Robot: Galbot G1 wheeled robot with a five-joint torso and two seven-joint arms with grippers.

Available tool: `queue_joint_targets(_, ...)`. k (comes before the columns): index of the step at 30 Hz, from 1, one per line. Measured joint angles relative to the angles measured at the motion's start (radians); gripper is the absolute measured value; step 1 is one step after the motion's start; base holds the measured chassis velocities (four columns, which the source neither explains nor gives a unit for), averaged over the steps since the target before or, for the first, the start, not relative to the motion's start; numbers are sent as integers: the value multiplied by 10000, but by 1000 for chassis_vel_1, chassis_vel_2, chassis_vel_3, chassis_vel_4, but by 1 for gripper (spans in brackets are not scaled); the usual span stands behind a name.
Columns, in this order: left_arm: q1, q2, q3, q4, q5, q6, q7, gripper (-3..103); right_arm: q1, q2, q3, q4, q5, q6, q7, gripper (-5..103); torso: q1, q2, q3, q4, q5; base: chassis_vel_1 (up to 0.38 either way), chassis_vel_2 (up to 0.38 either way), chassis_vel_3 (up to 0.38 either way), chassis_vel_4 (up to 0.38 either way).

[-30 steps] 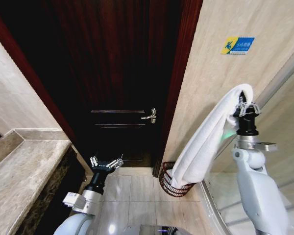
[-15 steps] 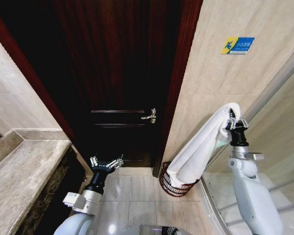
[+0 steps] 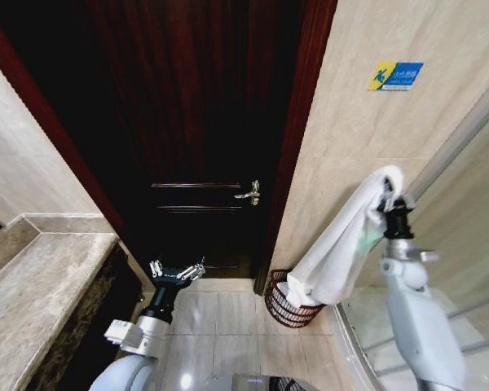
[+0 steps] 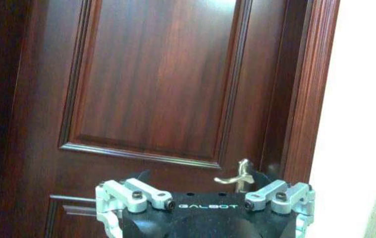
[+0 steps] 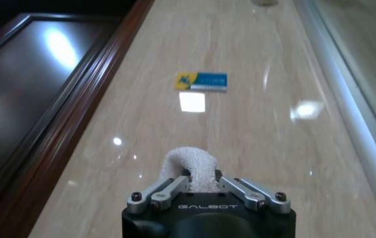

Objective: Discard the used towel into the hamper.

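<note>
One towel [image 3: 342,244] in right tool [image 3: 389,198], end inside hamper [image 3: 287,303] rim.

**Count of items at the bathroom doorway**

- Towels: one, a white towel [image 3: 342,244], with a fold of it seen in the right wrist view [image 5: 189,163].
- Hampers: one, a dark red-brown open-weave hamper [image 3: 279,303].
- Grippers: two. The right gripper [image 3: 389,195] has its fingers pinched on the towel; the left gripper [image 3: 177,271] has its fingers spread apart.
- Doors: one, a dark wooden door [image 3: 196,122].
- Door handles: one, a metal lever handle [image 3: 249,193].
- Wall signs: one, a blue and yellow sign [image 3: 395,76].
- Counters: one, a stone counter [image 3: 33,293].
- Glass panels: one, a glass panel [image 3: 473,244] with a metal edge.
</note>
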Motion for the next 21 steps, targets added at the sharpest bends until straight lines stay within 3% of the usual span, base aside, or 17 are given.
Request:
queue_joint_targets(15,0,1,0,0,0,0,0,100,-43,543,-511,124,-328,-15,-187,8,0,1,0,3,-5,0,0,0,0)
queue_joint_targets(21,0,0,0,0,0,-1,0,100,-13,613,-481,-788,-370,281,-275,8,0,0,0,0,-1,0,0,0,0)
